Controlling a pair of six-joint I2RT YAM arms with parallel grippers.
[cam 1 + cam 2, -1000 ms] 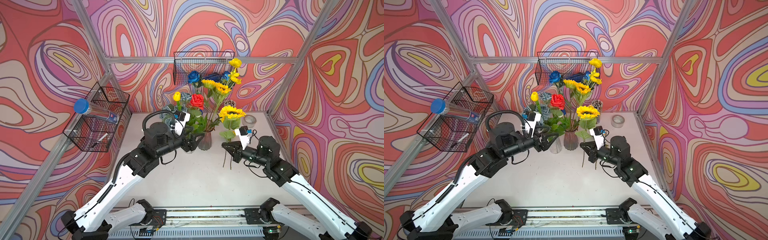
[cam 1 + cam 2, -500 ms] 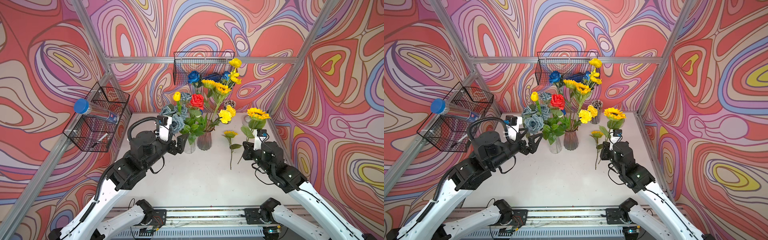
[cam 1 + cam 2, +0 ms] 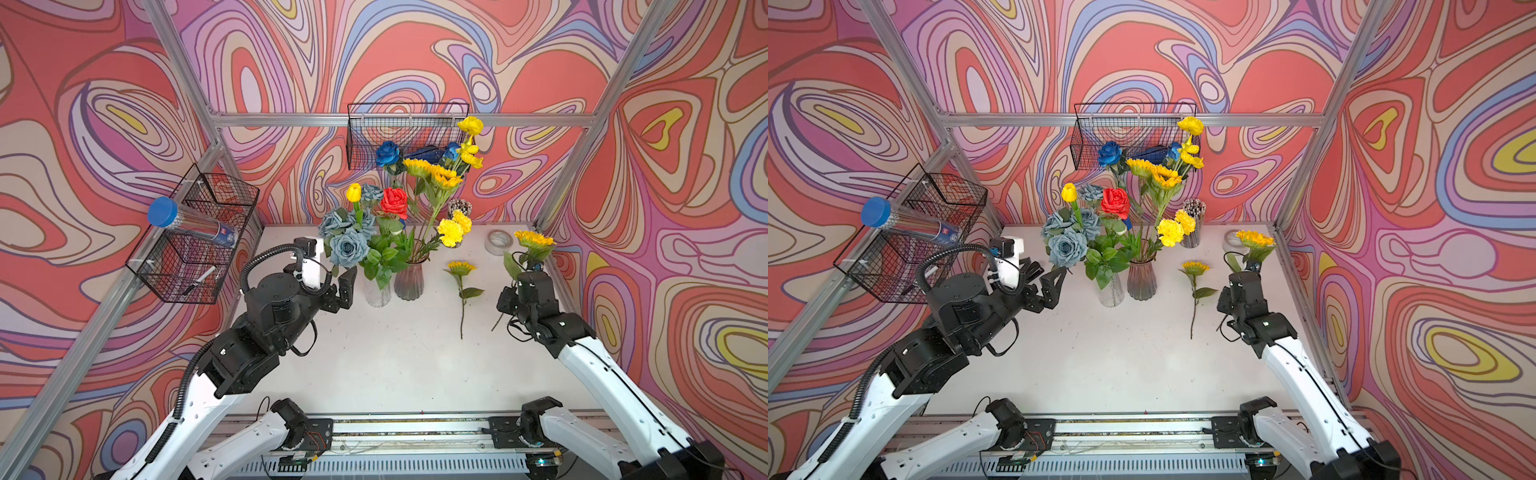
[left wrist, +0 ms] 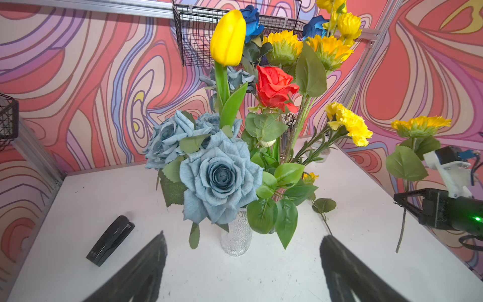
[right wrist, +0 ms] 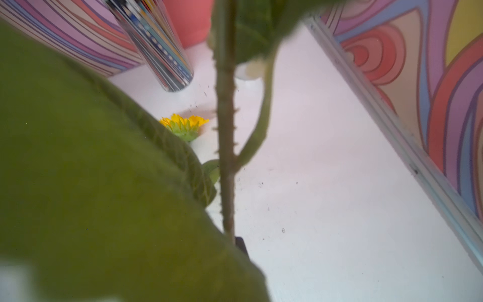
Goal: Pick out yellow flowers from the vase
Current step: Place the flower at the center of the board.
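Two vases stand at the back middle: a clear glass vase (image 3: 377, 291) with a yellow tulip (image 3: 353, 192), a red rose and grey-blue roses, and a smoky vase (image 3: 409, 280) with sunflowers (image 3: 432, 172), yellow carnations (image 3: 455, 226) and blue roses. A small sunflower (image 3: 460, 268) lies on the table to their right. My right gripper (image 3: 503, 305) is shut on the stem (image 5: 226, 157) of another sunflower (image 3: 534, 239), held upright near the right edge. My left gripper (image 4: 242, 236) is open and empty, just left of the clear vase (image 4: 236, 240).
A tape roll (image 3: 500, 242) and a cup of sticks (image 3: 460, 206) stand at the back right. A black stapler (image 4: 111, 240) lies left of the vases. Wire baskets hang on the left wall (image 3: 199, 241) and the back wall (image 3: 407, 129).
My right gripper has carried its sunflower from beside the vases to the table's right side. My left gripper has drawn back left from the vases and opened wider.
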